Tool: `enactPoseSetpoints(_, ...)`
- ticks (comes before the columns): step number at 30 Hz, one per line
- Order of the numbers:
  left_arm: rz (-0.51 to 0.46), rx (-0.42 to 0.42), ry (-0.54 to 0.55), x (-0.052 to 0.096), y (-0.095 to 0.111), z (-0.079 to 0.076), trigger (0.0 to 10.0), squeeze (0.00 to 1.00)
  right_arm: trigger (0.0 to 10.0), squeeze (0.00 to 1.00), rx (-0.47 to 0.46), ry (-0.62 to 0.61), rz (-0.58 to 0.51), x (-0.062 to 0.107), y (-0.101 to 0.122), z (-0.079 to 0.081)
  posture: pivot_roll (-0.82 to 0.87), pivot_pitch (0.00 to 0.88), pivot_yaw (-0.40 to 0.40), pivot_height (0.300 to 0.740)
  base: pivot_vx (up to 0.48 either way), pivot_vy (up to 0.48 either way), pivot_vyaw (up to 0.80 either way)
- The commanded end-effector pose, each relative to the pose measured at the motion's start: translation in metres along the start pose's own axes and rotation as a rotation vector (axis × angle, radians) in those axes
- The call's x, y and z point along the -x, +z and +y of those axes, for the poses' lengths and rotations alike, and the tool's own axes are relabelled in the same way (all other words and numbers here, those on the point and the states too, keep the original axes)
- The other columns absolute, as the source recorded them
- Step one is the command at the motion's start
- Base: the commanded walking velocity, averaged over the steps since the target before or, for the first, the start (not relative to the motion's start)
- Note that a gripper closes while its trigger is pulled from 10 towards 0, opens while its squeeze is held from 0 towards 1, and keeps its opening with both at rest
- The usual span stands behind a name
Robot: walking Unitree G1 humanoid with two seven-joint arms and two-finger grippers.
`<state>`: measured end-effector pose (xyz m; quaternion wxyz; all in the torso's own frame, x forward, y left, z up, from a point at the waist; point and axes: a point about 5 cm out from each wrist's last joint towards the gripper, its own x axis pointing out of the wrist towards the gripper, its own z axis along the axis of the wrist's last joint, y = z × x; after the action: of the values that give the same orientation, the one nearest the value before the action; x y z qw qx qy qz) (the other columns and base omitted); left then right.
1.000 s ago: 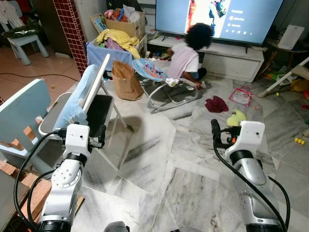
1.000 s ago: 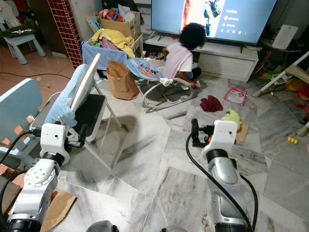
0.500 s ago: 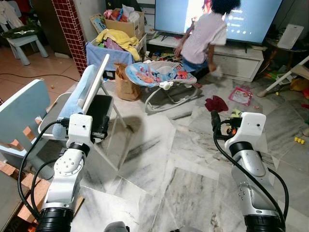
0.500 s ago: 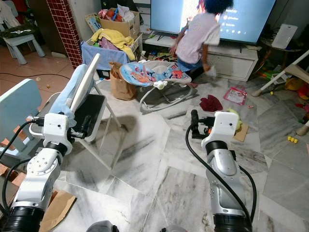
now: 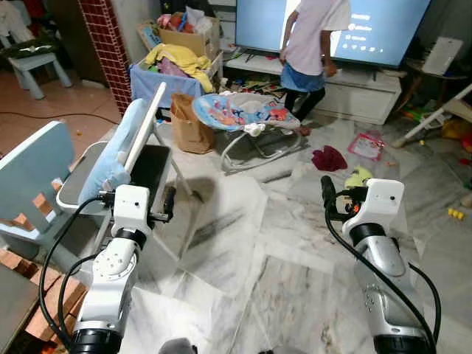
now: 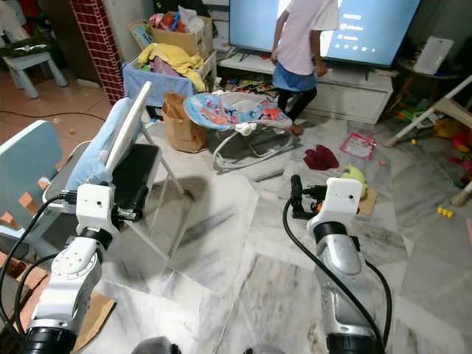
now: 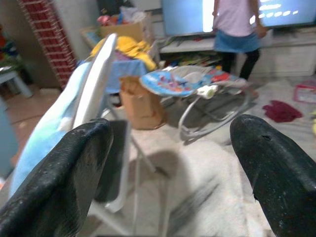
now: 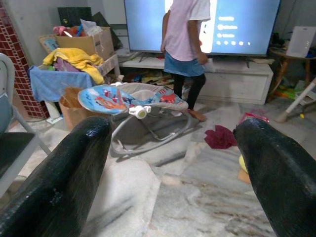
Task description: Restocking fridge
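No fridge and no stock items anywhere in these frames, so where the task's thing lies, its bearing from either gripper and its long axis cannot be told; this reads as transit or search, not a reach.

Left gripper (image 7: 168, 163): its two black fingers stand spread wide with nothing between them; it is raised at the robot's left front, just beside the folding chair with black seat and light-blue cloth over its white backrest (image 5: 136, 158).

Right gripper (image 8: 173, 168): fingers likewise spread and empty; held up at the right front over the grey-veined white marble floor (image 5: 243, 258).

Ahead, well apart from both grippers: a baby bouncer with blue patterned fabric on a bent metal frame (image 5: 243, 118); beside it a brown paper bag (image 5: 188, 122); behind those a person in a pale top and blue skirt (image 5: 310, 51) standing at the large flat TV screen (image 5: 369, 26) on a low white cabinet (image 5: 365, 96).

On the floor to the right front lie a dark red cloth (image 5: 330, 158) and a yellow-green soft toy (image 5: 359, 177); the right gripper is the nearer to both.

Judgement: neither arm is favoured yet; the next move is most likely the body turning or walking to find the fridge, keeping wide of the person and the bouncer.
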<state>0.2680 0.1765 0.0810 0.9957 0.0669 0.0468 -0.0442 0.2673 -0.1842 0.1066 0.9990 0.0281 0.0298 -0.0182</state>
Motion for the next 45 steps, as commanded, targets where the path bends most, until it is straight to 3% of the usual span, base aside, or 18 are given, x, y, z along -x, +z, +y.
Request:
enactPoseSetpoints(1,-0.029,-0.001,0.016,-0.004,0.008,0.003,10.0,0.00,10.0,0.00,0.001,0.024,0.009,-0.004,0.000,0.006,-0.03,0.003,-0.023,0.740,0.000,0.000,-0.80)
enactPoseSetpoints(8,-0.024,-0.007,0.009,0.004,0.008,0.003,10.0,0.00,10.0,0.00,0.014,0.034,-0.007,-0.003,0.004,0.003,-0.03,0.042,-0.015,0.740,0.000,0.000,-0.06)
enactPoseSetpoints(10,-0.022,-0.006,-0.003,0.004,0.007,-0.001,10.0,0.00,10.0,0.00,-0.024,0.039,0.016,-0.003,0.001,0.003,-0.03,0.043,-0.010,0.740,0.000,0.000,0.00)
enactPoseSetpoints(14,-0.025,0.013,-0.003,0.000,0.010,-0.003,10.0,0.00,10.0,0.00,-0.013,0.064,0.025,-0.004,-0.001,0.008,-0.03,0.047,-0.007,0.740,0.000,0.000,0.00)
enactPoseSetpoints(16,-0.038,0.006,-0.014,-0.003,0.015,-0.003,10.0,0.00,10.0,0.00,0.094,0.119,-0.001,-0.002,0.002,0.018,-0.03,0.053,-0.006,0.740,0.000,0.000,0.40)
enactPoseSetpoints(25,0.001,0.024,-0.004,0.000,0.009,-0.005,10.0,0.00,10.0,0.00,0.033,0.111,0.017,0.000,-0.002,0.020,-0.03,0.066,-0.005,0.740,0.000,0.000,0.80)
enactPoseSetpoints(29,0.005,0.021,-0.029,-0.001,0.009,-0.008,10.0,0.00,10.0,0.00,0.017,0.099,0.008,-0.002,0.000,0.018,-0.03,0.069,0.002,0.740,-0.280,0.000,0.80)
enactPoseSetpoints(31,0.002,0.018,-0.034,-0.002,0.010,-0.008,10.0,0.00,10.0,0.00,-0.037,0.057,-0.003,-0.003,0.001,0.014,-0.03,0.071,0.004,0.740,-0.352,0.000,0.00)
enactPoseSetpoints(45,0.005,0.015,-0.049,-0.003,0.013,-0.007,10.0,0.00,10.0,0.00,0.052,0.047,0.056,-0.008,-0.006,0.020,-0.01,0.074,0.008,0.740,-0.344,0.000,0.00)
